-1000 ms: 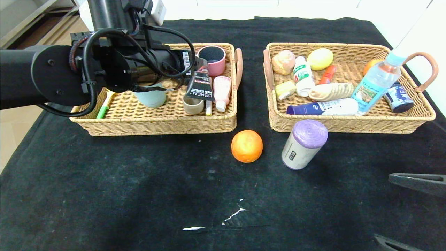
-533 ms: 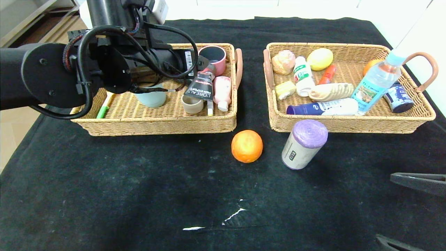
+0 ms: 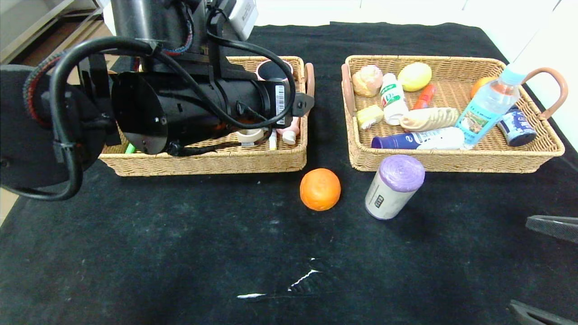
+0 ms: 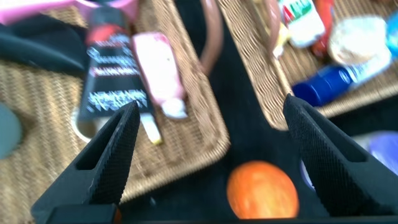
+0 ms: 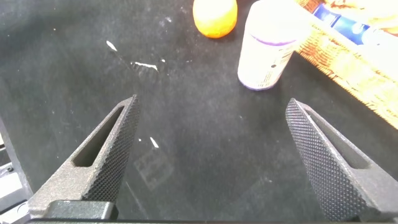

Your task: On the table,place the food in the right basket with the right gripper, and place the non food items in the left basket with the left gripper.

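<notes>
An orange (image 3: 320, 189) lies on the black cloth in front of the gap between the two baskets. Beside it stands a purple-topped white roll (image 3: 395, 186). My left gripper (image 4: 211, 106) is open and empty above the left basket's (image 3: 203, 164) near right corner, with the orange (image 4: 261, 190) just below it. A black tube (image 4: 106, 81) and a pink bottle (image 4: 158, 71) lie in that basket. My right gripper (image 3: 518, 262) hovers open and empty over the cloth at the near right, and the roll (image 5: 267, 46) and orange (image 5: 214, 15) lie beyond its fingers.
The right basket (image 3: 451, 164) holds a lemon (image 3: 414, 76), a water bottle (image 3: 490, 104), a blue bottle (image 3: 417, 139) and several other items. My left arm (image 3: 180, 108) covers most of the left basket; a pink cup (image 3: 271, 70) shows behind it. White scuffs (image 3: 307, 275) mark the near cloth.
The left gripper has moved away from the black tube, which still lies in the left basket. The left arm has moved to the right over the left basket. The right arm has barely moved.
</notes>
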Robot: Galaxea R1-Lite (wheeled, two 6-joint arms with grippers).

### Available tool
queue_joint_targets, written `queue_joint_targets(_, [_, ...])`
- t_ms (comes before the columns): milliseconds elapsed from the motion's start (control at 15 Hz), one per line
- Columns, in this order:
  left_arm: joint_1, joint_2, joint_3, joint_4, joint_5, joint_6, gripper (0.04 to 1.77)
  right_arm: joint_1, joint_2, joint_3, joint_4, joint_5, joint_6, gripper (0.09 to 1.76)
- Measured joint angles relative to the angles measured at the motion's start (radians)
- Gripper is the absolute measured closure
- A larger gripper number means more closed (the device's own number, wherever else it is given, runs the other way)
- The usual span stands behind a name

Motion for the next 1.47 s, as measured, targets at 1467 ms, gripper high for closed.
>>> queue_joint_targets(1467, [-0.151,-0.439,0.72,-0.181,-0.257,0.169,0.1,0.001,-0.021,-0.001,0.001,0.0,-0.001,0.14])
